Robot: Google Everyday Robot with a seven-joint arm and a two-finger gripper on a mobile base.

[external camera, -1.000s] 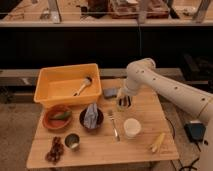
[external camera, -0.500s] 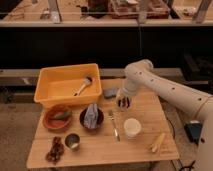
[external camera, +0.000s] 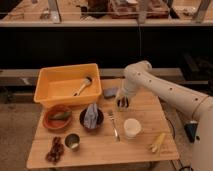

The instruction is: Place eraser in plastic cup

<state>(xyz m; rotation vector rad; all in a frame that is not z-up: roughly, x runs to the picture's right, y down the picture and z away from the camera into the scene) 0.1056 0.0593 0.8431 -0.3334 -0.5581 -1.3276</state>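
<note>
My gripper point(external camera: 121, 103) hangs from the white arm point(external camera: 150, 82) and points down at the wooden table point(external camera: 100, 155), just right of a blue-grey pad point(external camera: 109, 92). I cannot make out the eraser for certain; whether it is the blue-grey pad, I cannot tell. The pale plastic cup point(external camera: 132, 127) stands upright on the table, a short way in front of the gripper and slightly to its right.
A yellow bin point(external camera: 50, 92) holding a brush point(external camera: 83, 85) fills the back left. A dark bowl with a cloth point(external camera: 91, 118), a brown bowl point(external camera: 57, 117), a small metal cup point(external camera: 73, 142), a fork point(external camera: 115, 126), a dark cluster point(external camera: 54, 150) and a yellow item point(external camera: 157, 142) lie around.
The gripper has edged slightly down and to the left, toward the tabletop. Nothing else on the table has moved.
</note>
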